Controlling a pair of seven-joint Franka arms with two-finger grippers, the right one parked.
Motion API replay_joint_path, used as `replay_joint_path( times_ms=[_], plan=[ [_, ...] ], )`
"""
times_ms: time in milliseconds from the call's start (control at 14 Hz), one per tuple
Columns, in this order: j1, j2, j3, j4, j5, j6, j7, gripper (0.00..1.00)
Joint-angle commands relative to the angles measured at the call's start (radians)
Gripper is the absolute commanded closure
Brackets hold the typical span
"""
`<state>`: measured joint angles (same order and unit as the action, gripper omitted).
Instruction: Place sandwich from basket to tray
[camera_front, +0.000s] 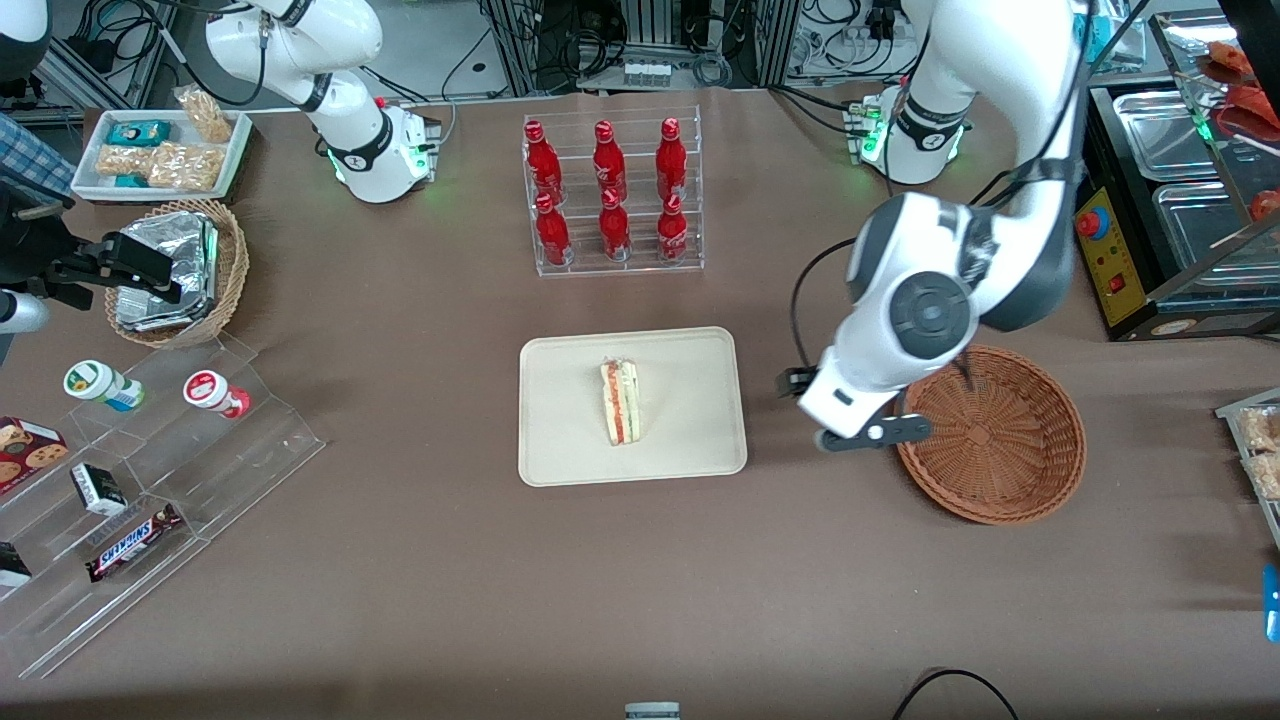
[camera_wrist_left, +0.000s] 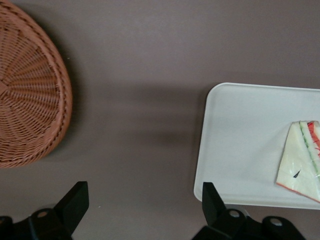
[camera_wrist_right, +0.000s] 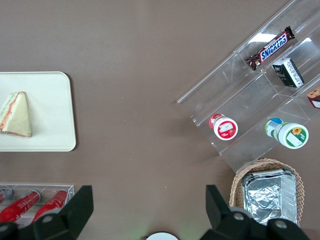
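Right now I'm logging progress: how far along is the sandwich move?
Done: the sandwich lies on the tray; the basket holds nothing. In hand: nothing; the pincer is open over the table between basket and tray. Left: nothing apparent.

Cream tray (camera_front: 560, 440); red-green-striped sandwich (camera_front: 620, 402); reddish-brown woven basket (camera_front: 1000, 440); black claw (camera_wrist_left: 145, 205).

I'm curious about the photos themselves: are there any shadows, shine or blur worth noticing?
Front view: the foil packets glint, and the arm throws a soft shadow into the basket. Left wrist view: a faint dark smear lies on the cloth between basket and tray, above the open gripper; the sandwich looks crisp.
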<state>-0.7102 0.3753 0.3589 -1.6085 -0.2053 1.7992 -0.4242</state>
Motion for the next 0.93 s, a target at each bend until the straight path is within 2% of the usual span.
replay_joint_path(
  times_ms=[0, 143, 286, 500, 714, 857],
  plan=[
    [-0.017, -0.108, 0.038, -0.079, 0.052, -0.035, 0.037, 0.0],
    [0.062, -0.185, 0.019, -0.099, 0.083, -0.114, 0.109, 0.0],
    [0.156, -0.237, -0.044, -0.099, 0.108, -0.15, 0.172, 0.0],
    [0.35, -0.321, -0.238, -0.099, 0.234, -0.205, 0.209, 0.0],
    [0.544, -0.369, -0.406, -0.099, 0.244, -0.207, 0.216, 0.0],
    [0.673, -0.383, -0.506, -0.097, 0.242, -0.236, 0.299, 0.0]
  ],
)
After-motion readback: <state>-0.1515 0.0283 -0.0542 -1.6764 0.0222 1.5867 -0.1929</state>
